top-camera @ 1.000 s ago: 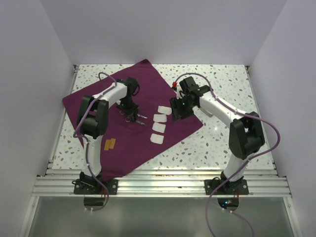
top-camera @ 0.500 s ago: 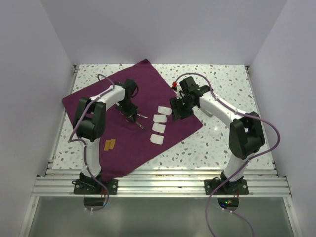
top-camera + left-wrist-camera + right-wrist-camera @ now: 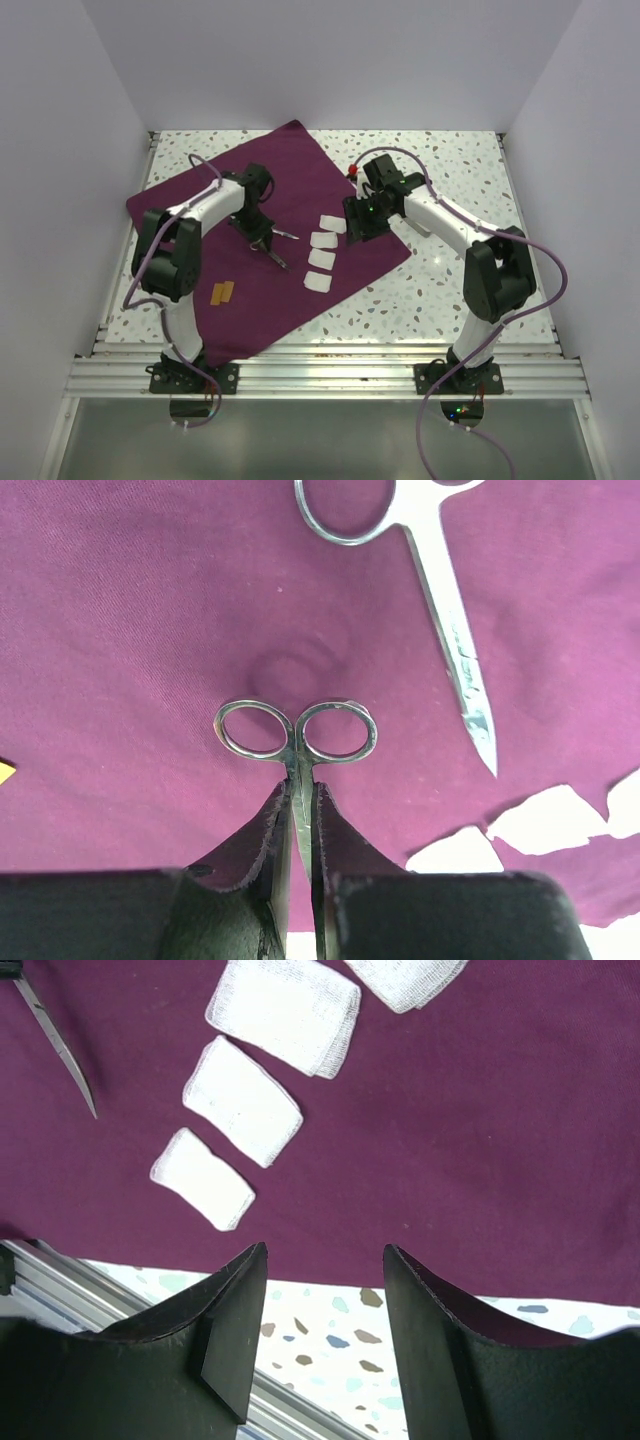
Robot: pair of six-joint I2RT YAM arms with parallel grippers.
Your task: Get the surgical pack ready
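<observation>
The surgical pack is a purple cloth point(image 3: 300, 180) spread flat on the table, and it fills the left wrist view point(image 3: 120, 610). My left gripper point(image 3: 298, 792) point(image 3: 261, 234) is shut on the shank of a small pair of steel scissors point(image 3: 296, 736). Their ring handles stick out past the fingertips, just over the cloth. A second pair of scissors point(image 3: 442, 590) lies loose on the cloth beyond. My right gripper point(image 3: 325, 1260) point(image 3: 360, 222) hangs open and holds nothing, over the cloth's right edge point(image 3: 450, 1140).
Several white gauze pads point(image 3: 321, 250) point(image 3: 243, 1100) lie in a row on the cloth between the arms. Two small orange strips sit on the cloth near the left arm. Speckled tabletop point(image 3: 450, 160) surrounds the cloth, with a metal rail point(image 3: 320, 375) at the front.
The left gripper has closed on the scissors and shifted slightly, with the left arm's elbow swinging left. The right arm has stayed put.
</observation>
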